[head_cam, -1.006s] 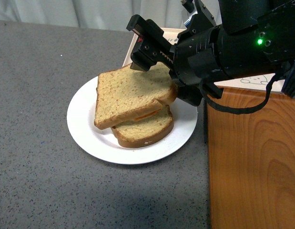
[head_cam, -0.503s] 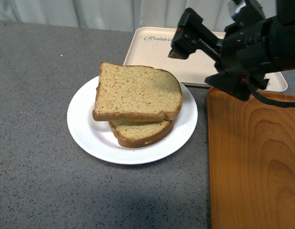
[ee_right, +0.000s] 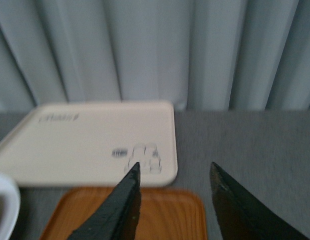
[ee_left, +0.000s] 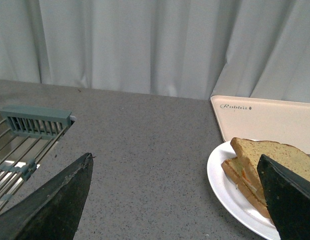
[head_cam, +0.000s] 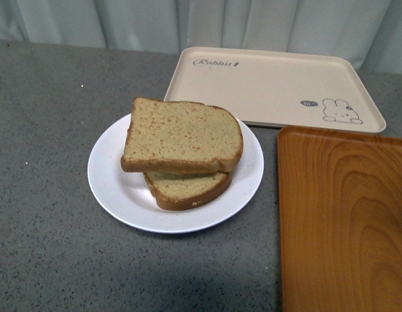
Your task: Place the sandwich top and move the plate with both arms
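Observation:
The sandwich top [head_cam: 181, 135], a tan speckled slice with brown crust, lies skewed on a lower slice [head_cam: 188, 190] on the round white plate [head_cam: 110, 182]. No arm shows in the front view. The left wrist view has the plate [ee_left: 220, 180] and sandwich top [ee_left: 275, 155] at one side. My left gripper [ee_left: 175, 165] is open above bare grey table beside the plate, one finger [ee_left: 290, 200] overlapping the sandwich. The right gripper [ee_right: 174, 170] is open and empty, raised short of the orange tray's far edge; its picture is blurred.
A beige rabbit-print tray [head_cam: 272, 84] lies behind the plate, with an orange wood-grain tray [head_cam: 343, 221] to the right of it. A wire rack [ee_left: 24, 140] shows in the left wrist view. Grey curtains close off the back.
The right arm let go of the sandwich top, drew back up and to the right, and left the front view. The slice now rests flat on the lower slice.

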